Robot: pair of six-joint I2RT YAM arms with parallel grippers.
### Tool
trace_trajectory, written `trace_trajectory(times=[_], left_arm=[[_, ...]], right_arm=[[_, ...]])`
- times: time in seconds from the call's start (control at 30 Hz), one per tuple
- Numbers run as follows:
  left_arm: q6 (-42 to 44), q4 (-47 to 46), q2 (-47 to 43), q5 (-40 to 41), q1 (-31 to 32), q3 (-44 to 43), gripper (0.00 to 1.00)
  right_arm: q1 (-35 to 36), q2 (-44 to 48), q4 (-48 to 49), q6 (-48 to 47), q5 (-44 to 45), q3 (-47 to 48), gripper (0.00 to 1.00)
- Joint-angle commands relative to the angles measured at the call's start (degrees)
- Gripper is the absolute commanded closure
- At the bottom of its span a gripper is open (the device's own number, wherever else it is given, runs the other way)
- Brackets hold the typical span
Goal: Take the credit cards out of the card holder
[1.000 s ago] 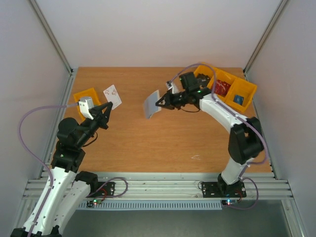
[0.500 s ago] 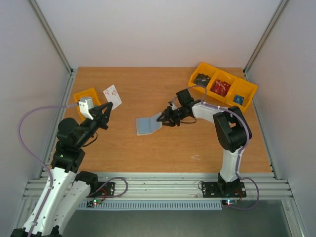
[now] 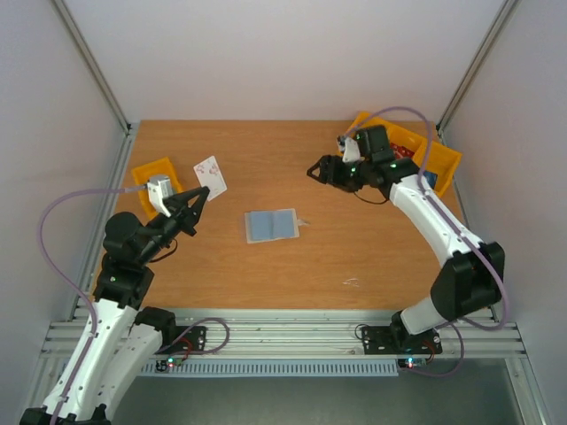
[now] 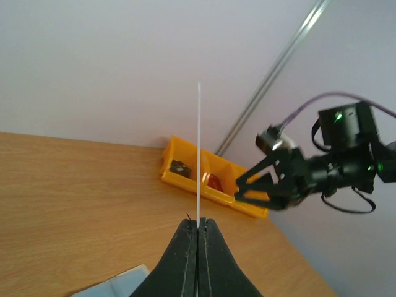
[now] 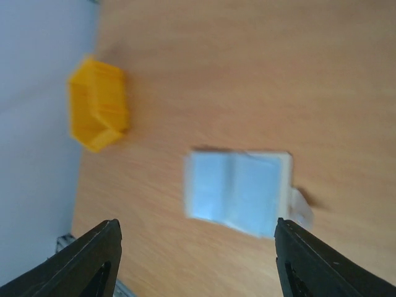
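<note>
The card holder lies spread open on the table, pale blue inside up, also in the right wrist view. A small pale tab sticks out at its edge. My right gripper hangs open and empty above the table, up and to the right of the holder, its fingers framing it from above. My left gripper is shut on a whitish credit card with red markings, held in the air at the left. That card shows edge-on between the closed fingers.
A row of yellow bins with red, blue and dark items stands at the back right, close behind my right arm. A single yellow bin sits at the left, beside the left gripper.
The right gripper has opened and let go of the card holder, which now lies flat and open on the table. The right arm has lifted and swung back right. The left arm hardly moved.
</note>
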State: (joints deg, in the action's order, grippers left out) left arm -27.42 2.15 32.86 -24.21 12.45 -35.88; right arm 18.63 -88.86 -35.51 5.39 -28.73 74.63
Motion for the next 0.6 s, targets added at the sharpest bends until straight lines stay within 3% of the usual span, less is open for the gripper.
trace_trajectory(times=[0.0, 0.17, 0.3, 0.43, 0.57], left_arm=[[-3.45, -8.78, 0.52, -7.19, -0.32, 1.07, 1.00], [-5.70, -14.46, 1.29, -16.86, -0.32, 1.44, 1.00], [-6.09, -17.09, 1.12, -21.65, -0.32, 1.36, 1.00], [-5.78, -18.14, 0.50, -25.13, -0.32, 1.10, 1.00], [-5.80, -18.88, -0.02, -25.44, -0.32, 1.65, 1.00]], right_arm=[[1.21, 4.73, 0.16, -14.53, -10.15, 5.39, 0.33], [9.70, 4.74, 6.20, -18.94, -33.46, 10.24, 0.34], [18.16, 0.82, 6.08, -21.25, -35.40, 16.45, 0.30], [19.29, -0.99, 10.88, -18.66, -35.50, 18.32, 0.26], [19.89, -3.47, 11.25, -17.36, -37.61, 20.25, 0.28]])
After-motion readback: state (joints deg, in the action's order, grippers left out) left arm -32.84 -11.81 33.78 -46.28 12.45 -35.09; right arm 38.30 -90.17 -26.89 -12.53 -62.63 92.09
